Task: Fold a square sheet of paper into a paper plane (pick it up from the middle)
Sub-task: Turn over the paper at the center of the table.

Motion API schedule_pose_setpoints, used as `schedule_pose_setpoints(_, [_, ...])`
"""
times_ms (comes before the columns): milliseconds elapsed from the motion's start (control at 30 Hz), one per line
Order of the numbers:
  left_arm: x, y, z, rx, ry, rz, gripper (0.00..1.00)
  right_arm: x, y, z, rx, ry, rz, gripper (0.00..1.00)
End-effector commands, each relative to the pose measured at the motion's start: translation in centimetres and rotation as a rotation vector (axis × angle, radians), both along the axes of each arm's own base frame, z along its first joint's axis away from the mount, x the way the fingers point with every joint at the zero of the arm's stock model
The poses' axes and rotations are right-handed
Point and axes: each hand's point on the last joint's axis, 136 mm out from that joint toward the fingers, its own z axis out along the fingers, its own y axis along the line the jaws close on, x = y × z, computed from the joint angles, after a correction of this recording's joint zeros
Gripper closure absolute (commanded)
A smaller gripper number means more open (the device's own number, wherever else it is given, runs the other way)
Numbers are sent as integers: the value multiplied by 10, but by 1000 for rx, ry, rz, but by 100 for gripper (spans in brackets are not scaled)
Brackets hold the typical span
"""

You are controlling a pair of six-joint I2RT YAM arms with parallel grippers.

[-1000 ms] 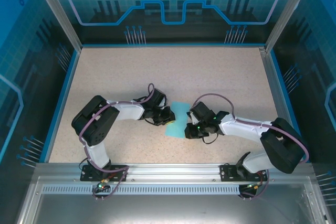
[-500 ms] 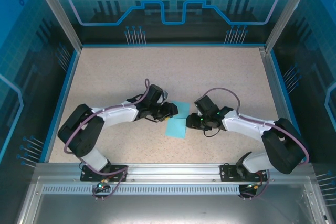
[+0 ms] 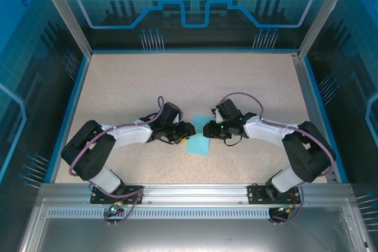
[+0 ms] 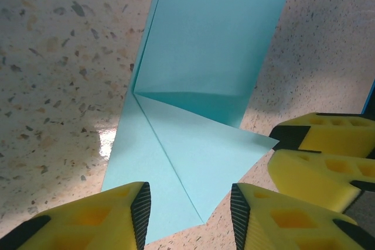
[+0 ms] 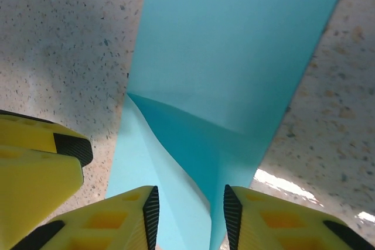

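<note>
The square sheet of paper [image 3: 198, 144] lies on the table between my two grippers as a light blue strip, folded once, with one corner turned in as a triangular flap [image 4: 199, 144]. My left gripper [image 3: 188, 131] is at its left edge. In the left wrist view its jaws [image 4: 188, 203] stand apart over the flap's pointed corner, touching nothing. My right gripper [image 3: 207, 129] faces it from the right. Its jaws [image 5: 188, 203] are apart, with a raised fold of the paper [image 5: 234, 45] between them, unclamped. The right gripper's yellow fingers [image 4: 319, 150] sit close beside the left gripper's.
The speckled beige table [image 3: 177, 81] has blue side walls and an aluminium rail [image 3: 195, 192] at its near edge, where both arm bases are bolted. Both arms reach inward, their grippers almost touching at mid-table.
Both grippers have opened from nearly shut. The right gripper has moved toward the back of the table. The left arm has raised its gripper slightly over the table.
</note>
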Motion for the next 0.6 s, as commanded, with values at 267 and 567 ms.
schedule_pose_setpoints(267, [-2, -12, -4, -18, 30, -22, 60, 11, -9, -18, -66, 48, -27, 87])
schedule_pose_setpoints(567, [3, -24, -1, -58, 14, -63, 61, 10, -14, -22, -68, 55, -43, 88])
